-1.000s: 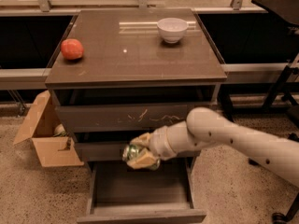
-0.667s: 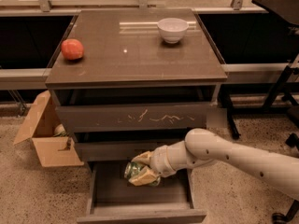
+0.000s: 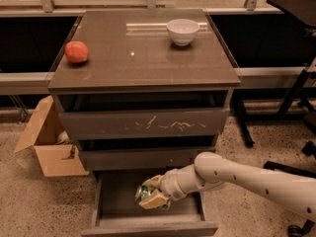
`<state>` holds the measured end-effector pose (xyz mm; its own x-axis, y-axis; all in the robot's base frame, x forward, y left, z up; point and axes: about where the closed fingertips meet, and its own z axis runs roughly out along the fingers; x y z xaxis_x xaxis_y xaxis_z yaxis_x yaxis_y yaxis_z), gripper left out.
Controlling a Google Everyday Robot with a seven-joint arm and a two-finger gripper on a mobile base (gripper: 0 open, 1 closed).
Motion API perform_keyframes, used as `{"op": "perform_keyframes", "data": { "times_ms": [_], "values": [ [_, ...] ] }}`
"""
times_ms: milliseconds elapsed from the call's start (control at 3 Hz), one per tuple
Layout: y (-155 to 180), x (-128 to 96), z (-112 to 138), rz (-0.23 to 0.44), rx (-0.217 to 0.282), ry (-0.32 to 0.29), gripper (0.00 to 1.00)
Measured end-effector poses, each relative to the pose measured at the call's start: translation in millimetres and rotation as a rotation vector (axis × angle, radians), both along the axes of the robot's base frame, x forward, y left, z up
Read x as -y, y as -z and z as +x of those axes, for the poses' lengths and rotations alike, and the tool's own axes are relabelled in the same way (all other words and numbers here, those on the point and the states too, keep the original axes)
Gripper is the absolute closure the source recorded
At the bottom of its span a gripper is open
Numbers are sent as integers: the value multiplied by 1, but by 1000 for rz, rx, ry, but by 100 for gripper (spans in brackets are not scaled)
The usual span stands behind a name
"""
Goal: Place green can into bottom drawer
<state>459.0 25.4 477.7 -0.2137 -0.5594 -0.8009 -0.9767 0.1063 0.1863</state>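
Observation:
The bottom drawer point(image 3: 113, 201) of the dark cabinet stands pulled open, showing its flat grey floor. My gripper point(image 3: 152, 192) reaches in from the right on a white arm and is shut on the green can point(image 3: 147, 194), a mottled green-and-white can. It holds the can low inside the drawer, near the middle, just above or at the floor; contact with the floor is hidden. The can is partly covered by the tan fingers point(image 3: 154, 200).
The scratched upper drawer point(image 3: 143, 124) and thin middle drawer point(image 3: 143, 157) are closed above the arm. A red-orange fruit point(image 3: 76, 52) and a white bowl point(image 3: 182, 31) sit on the cabinet top. An open cardboard box point(image 3: 49, 147) stands at the left. A black stand's legs point(image 3: 296, 98) are at the right.
My gripper has moved down with the green can, from in front of the middle drawer into the open bottom drawer. Nothing else has moved.

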Motion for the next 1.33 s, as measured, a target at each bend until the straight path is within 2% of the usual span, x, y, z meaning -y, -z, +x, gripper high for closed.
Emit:
{"op": "perform_keyframes", "data": {
  "times_ms": [333,667,1333],
  "values": [
    [18,5,4,-28,-8,21,100],
    [58,24,18,-60,5,57,100],
    [152,60,51,-33,-1,94,100]
  ]
}}
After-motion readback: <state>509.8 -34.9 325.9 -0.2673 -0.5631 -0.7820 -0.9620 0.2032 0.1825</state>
